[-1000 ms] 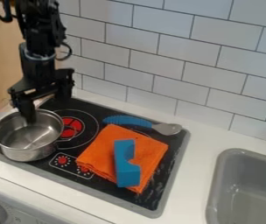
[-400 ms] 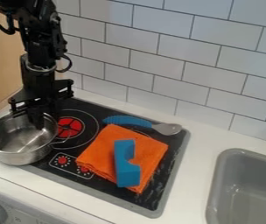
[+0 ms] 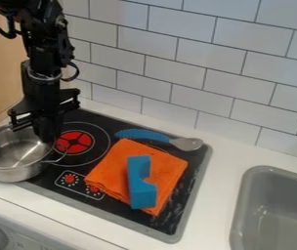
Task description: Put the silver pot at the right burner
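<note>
The silver pot (image 3: pixel 12 168) is at the left edge of the stove (image 3: pixel 167 222), beside the red burner (image 3: pixel 74 142); if the claw (image 3: pixel 45 139) pushes its rim leftward, the pot may slide away or tip; if it is dragged rightward too low, it could catch the orange cloth (image 3: pixel 112 171) and the blue block (image 3: pixel 139 183); the claw is at the pot's right rim; its opening, and whether it grips, I cannot tell.
</note>
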Robot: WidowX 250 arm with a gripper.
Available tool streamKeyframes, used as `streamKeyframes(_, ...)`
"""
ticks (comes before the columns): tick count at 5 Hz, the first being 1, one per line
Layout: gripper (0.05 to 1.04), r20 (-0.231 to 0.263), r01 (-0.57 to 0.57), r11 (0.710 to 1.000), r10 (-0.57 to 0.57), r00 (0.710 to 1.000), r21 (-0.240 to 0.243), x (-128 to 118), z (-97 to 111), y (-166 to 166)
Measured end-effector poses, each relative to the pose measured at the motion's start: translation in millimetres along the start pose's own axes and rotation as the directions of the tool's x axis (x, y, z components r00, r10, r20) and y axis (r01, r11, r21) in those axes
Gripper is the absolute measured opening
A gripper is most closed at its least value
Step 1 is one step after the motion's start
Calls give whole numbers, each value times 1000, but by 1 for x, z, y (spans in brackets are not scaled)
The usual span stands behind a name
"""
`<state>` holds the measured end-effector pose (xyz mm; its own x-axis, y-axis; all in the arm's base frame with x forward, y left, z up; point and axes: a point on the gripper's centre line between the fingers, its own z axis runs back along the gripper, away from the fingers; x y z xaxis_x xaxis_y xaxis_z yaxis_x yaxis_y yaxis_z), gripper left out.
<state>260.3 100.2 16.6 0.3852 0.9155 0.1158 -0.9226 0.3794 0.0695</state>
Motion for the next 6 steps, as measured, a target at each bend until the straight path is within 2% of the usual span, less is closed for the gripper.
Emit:
streamKeyframes(1,64,-4,0,1000,0,1000,3,-1,-1,1)
streamKeyframes(2,63,-31,-3,999,4,1000,39,-5,0,6)
streamKeyframes(3,54,-22,-10,997,12,1000,75,-1,13,9)
streamKeyframes(4,50,-4,-26,999,27,1000,35,10,26,-5)
streamKeyframes(5,50,35,-26,1000,27,999,-14,24,46,-26)
streamKeyframes(6,50,43,3,1000,-3,999,1,29,47,-44)
